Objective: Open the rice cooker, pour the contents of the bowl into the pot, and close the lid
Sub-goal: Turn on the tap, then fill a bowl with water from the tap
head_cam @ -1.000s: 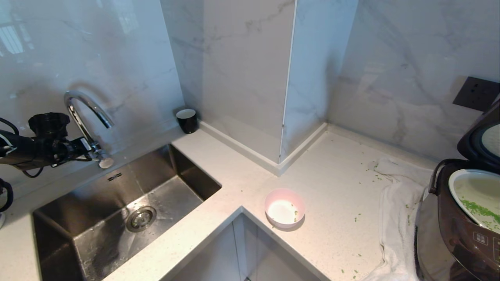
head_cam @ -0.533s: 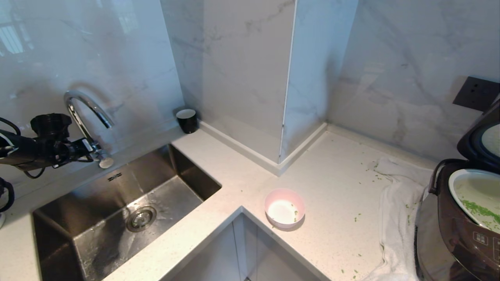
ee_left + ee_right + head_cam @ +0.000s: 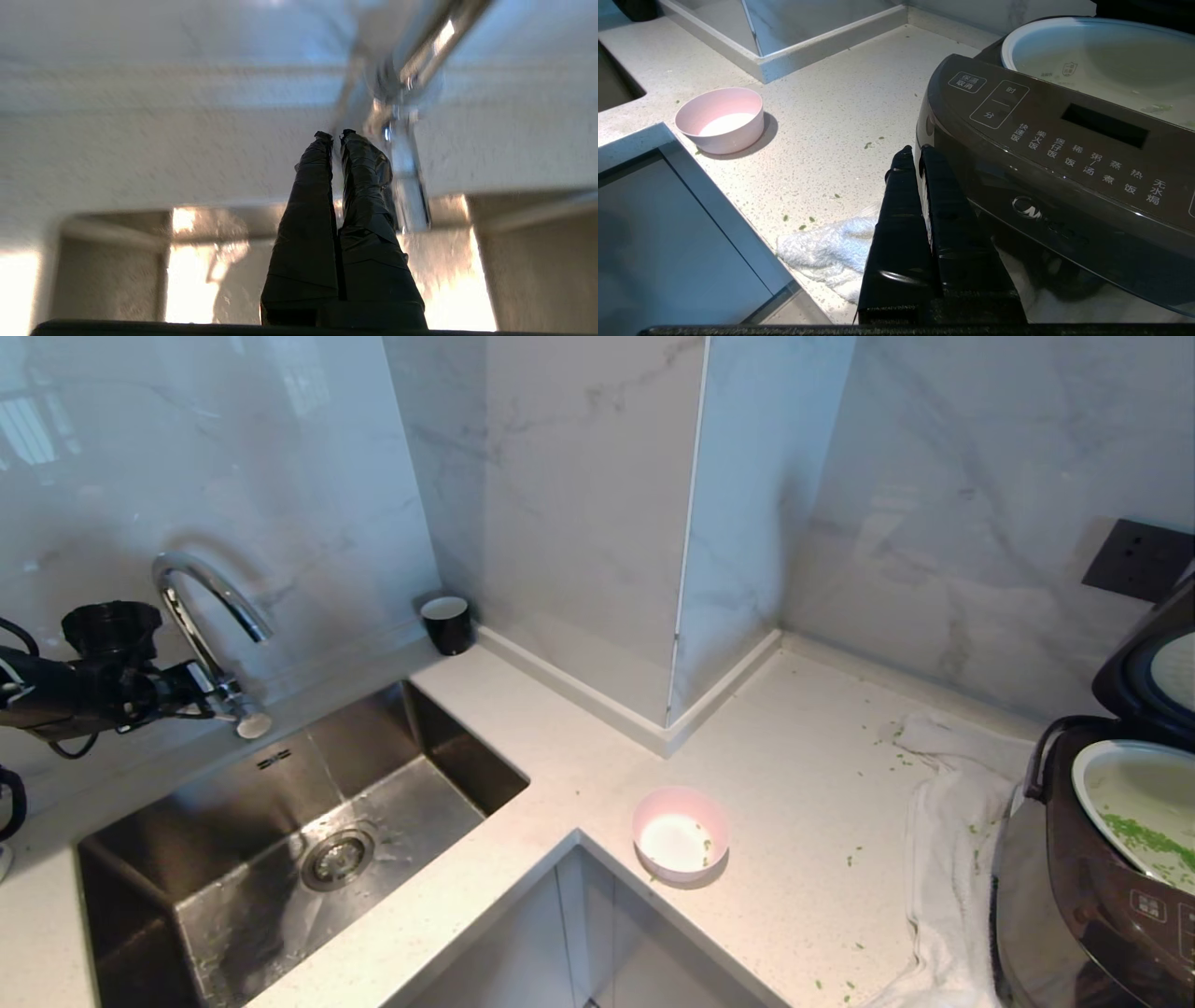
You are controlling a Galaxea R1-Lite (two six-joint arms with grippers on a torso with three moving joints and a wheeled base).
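White marble walls all around, speckled white worktop [image 3: 803,775] running round a corner.

Left pincer [image 3: 335,136] up over the sink [image 3: 308,840], right beside the shiny tap [image 3: 210,616]. Both black fingers [image 3: 359,186] pressed together, nothing between them. Not possible to tell whether touching the tap or just next to it.

Right pincer [image 3: 914,154] low in front of the rice cooker [image 3: 1064,154], squeezed shut too, holding nothing. White towel [image 3: 831,252] lying just under and past it, reaching under the cooker.

Rice cooker at the far right edge of the worktop, dark brown, white button labels on the front. Lid [image 3: 1153,663] standing up, wide open. Pot [image 3: 1134,807] sitting inside, pale and round, green bits [image 3: 1144,840] scattered in it.

Pink bowl [image 3: 681,833] upright near the inner corner of the worktop, well apart from the cooker, between sink and towel. White inside, nearly bare, only a few green flecks left at one side.

More green flecks [image 3: 896,747] spilled on the worktop and on the towel near the cooker.

Small black cup [image 3: 447,623] with a white rim far back against the wall, behind the sink. Dark wall socket [image 3: 1139,560] up above the cooker.
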